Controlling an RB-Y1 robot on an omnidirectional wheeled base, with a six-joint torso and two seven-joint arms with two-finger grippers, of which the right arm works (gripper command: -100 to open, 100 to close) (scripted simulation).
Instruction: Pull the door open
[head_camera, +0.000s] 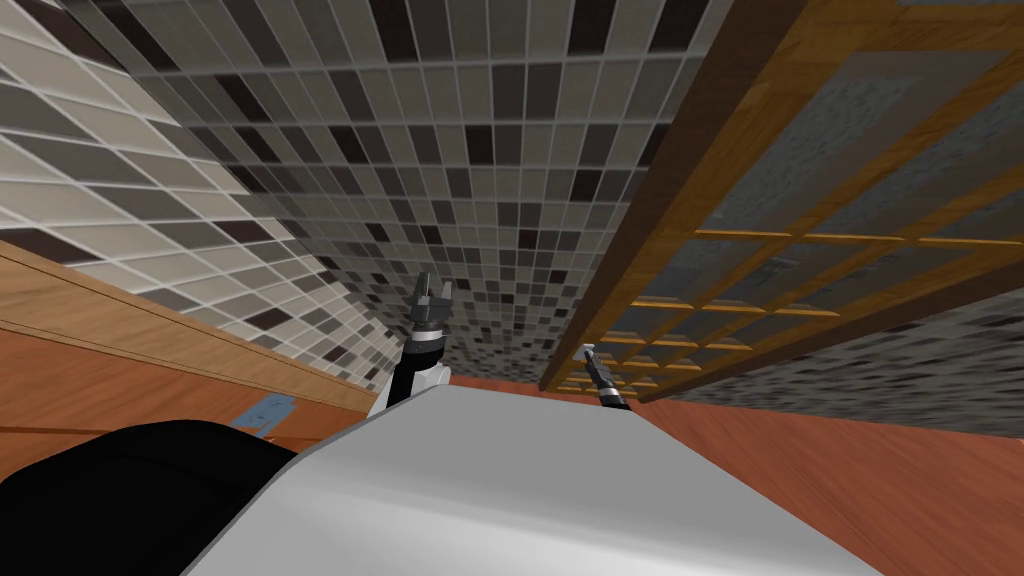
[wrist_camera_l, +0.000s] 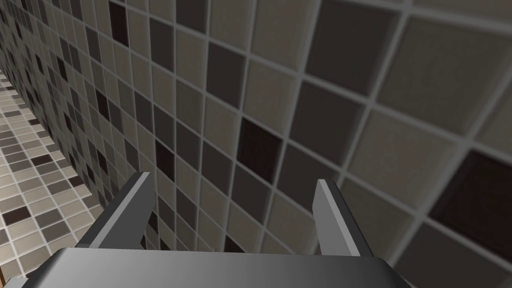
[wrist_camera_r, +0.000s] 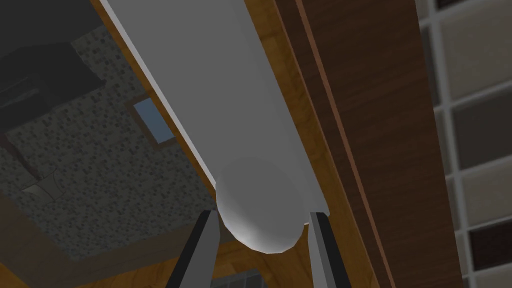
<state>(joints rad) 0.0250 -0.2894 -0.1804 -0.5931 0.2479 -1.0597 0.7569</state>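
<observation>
Currently gripped: your right gripper (wrist_camera_r: 263, 214) pinches the rounded end of a pale grey bar handle (wrist_camera_r: 225, 100), one finger pressed against each side.
Handle: it runs along the door's wooden edge, just beside a dark brown frame (wrist_camera_r: 370, 125).
Door (head_camera: 800, 200): wooden lattice with grey panes, on your right in the head view, next to the mosaic tiled wall (wrist_camera_l: 350, 125).
Left gripper (wrist_camera_l: 232, 179): fingers spread wide with nothing between them, raised ahead of you and pointing at the tiled wall.
</observation>
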